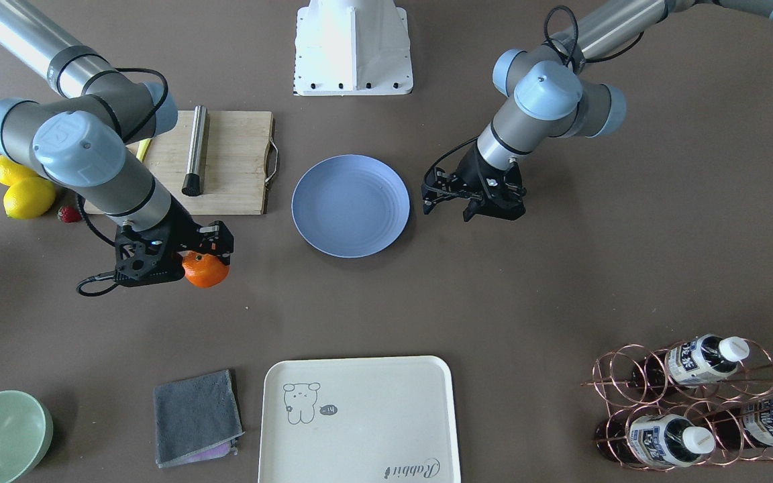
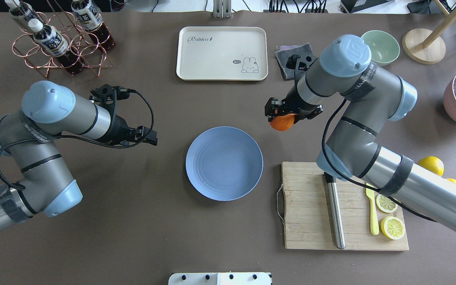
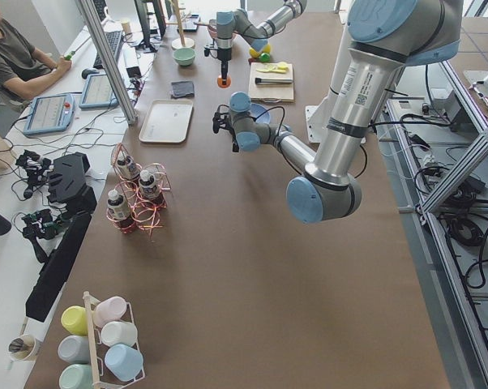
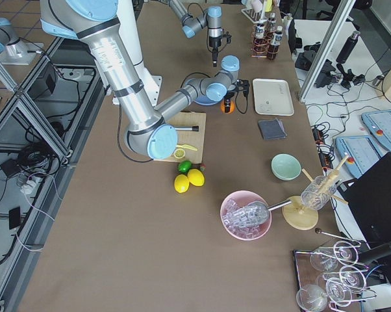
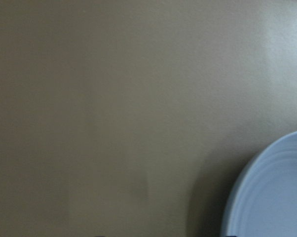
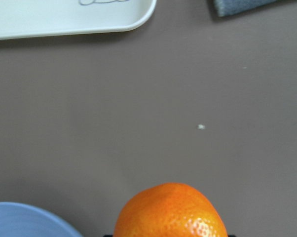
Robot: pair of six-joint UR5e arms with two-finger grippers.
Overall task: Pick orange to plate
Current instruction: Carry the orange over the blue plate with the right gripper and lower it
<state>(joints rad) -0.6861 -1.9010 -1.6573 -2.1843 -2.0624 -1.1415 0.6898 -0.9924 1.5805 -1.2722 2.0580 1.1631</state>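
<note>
Left of ctr in the front-facing view, the right hand (image 1: 207, 258) is clamping the small round bright-orange fruit (image 1: 205, 270) above the brown worktop (image 1: 386, 308), near but clear of the round pale-blue plate (image 1: 351, 205) at mid-frame. Right of the plate, the left hand (image 1: 450, 203) is hanging w/ fingers spread, holding nothing.

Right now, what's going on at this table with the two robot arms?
The robot's right fingers grip the small round bright-orange fruit beside the round pale-blue plate, not yet over it. The plate has nothing on it. The left fingers hover on the plate's other side, holding nothing.
</note>
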